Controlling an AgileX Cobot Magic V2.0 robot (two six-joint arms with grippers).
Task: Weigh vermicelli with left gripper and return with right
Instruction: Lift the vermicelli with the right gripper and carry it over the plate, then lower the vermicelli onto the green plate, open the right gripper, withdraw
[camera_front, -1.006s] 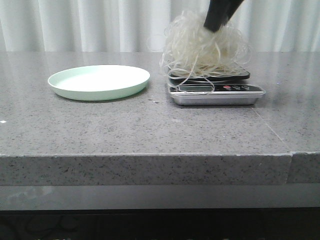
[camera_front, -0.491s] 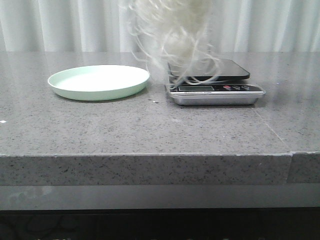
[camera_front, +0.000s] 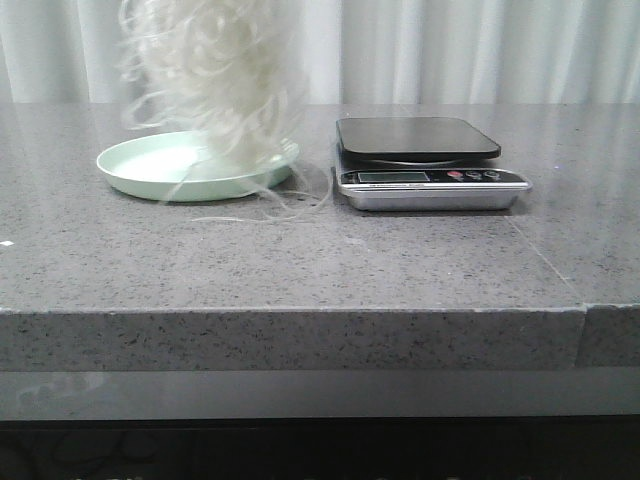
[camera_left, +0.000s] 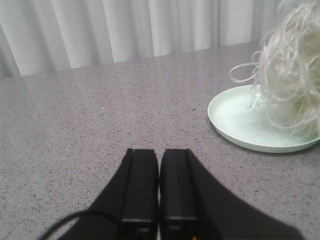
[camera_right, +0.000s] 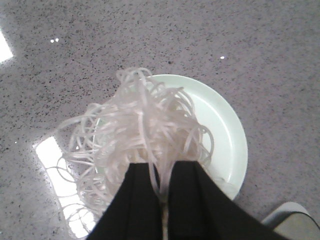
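While the right hand (camera_right: 161, 200) grips the vermicelli (camera_front: 215, 85) with its fingers pinched on the top strands, the bundle hangs below it over the plate (camera_front: 120, 165) — some loops trail past the rim onto the table (camera_front: 300, 260). Best to lower straight down until the mass settles inside the rim, then let go. The left hand (camera_left: 159, 192) sits aside — fingers pressed together, holding nothing.

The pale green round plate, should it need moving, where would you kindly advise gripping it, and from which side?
Grip the pale green round plate by its thin raised rim at the left edge, coming in from the left. That side is bare, while the loose white vermicelli bundle held by the right gripper hangs over the middle and spills strands past the right rim.
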